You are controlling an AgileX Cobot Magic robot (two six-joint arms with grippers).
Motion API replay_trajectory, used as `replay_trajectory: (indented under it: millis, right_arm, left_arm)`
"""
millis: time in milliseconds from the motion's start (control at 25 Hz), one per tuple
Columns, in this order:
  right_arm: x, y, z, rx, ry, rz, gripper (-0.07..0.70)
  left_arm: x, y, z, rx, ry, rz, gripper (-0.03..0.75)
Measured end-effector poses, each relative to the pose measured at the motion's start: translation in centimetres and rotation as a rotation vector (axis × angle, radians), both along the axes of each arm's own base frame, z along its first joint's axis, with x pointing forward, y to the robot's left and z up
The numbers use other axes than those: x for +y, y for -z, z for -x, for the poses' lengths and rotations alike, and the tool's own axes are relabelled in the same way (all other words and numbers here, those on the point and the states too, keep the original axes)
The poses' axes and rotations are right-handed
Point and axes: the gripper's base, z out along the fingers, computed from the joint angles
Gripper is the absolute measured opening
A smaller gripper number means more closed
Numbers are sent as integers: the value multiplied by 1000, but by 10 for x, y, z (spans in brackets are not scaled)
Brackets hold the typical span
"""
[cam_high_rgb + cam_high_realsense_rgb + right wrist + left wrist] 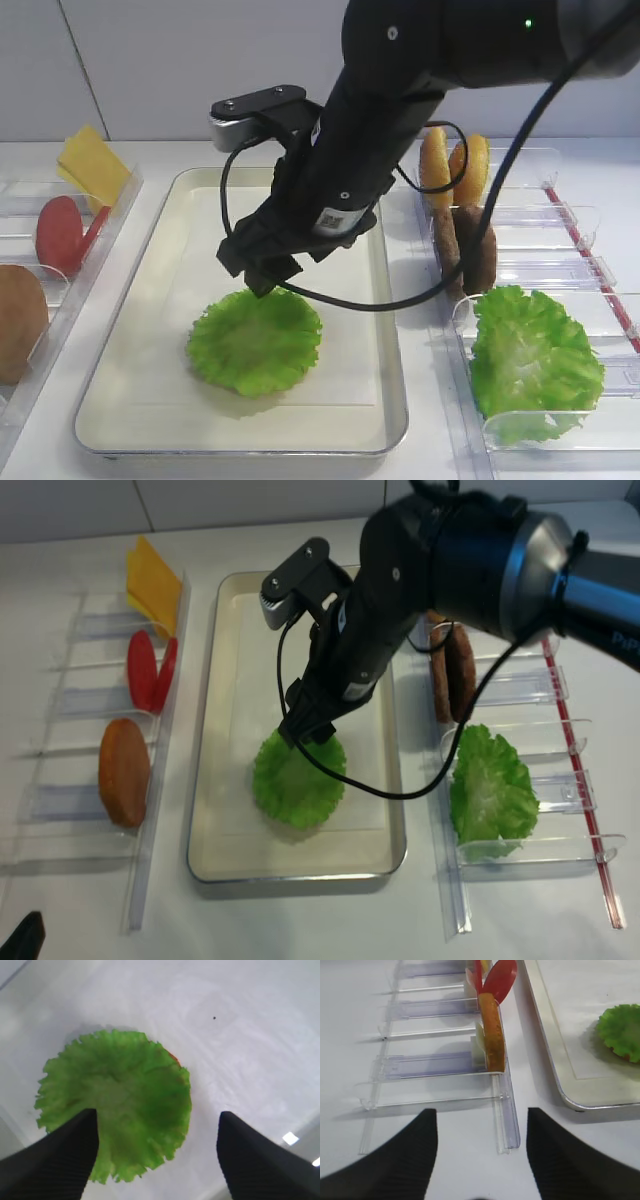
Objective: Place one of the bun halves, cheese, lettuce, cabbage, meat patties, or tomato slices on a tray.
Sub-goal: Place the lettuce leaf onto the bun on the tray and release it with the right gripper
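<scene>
A round, frilly green lettuce (255, 340) leaf lies on top of other food on the cream tray (150, 330), near its front middle. My right gripper (258, 272) hovers just above the leaf's far edge. In the right wrist view the lettuce (117, 1100) sits below the open gripper (157, 1125), and nothing is held between the black fingers (65, 1155). My left gripper (481, 1120) is open over bare table to the left of the tray (555, 1070), with the lettuce (622, 1032) off to its right. In the realsense view the lettuce (298, 775) rests on other food on the tray (215, 780).
Clear bins on the left hold yellow cheese (92, 165), tomato slices (60, 235) and a bun half (18, 320). Bins on the right hold bun halves (450, 165), meat patties (465, 245) and a heap of green leaves (530, 360). The right arm's cable loops above the tray.
</scene>
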Motion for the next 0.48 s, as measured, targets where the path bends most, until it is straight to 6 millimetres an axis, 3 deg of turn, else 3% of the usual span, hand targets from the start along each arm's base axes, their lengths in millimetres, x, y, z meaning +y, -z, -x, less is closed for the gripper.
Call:
replay_trajectory:
  millis: [240, 480]
  right_arm:
    - [-15, -17, 4, -48, -59, 124, 524]
    - [-31, -54, 13, -150, -43, 129, 524]
  left_arm:
    - [0, 0, 0, 0, 0, 0, 361]
    - [0, 0, 0, 0, 0, 0, 361]
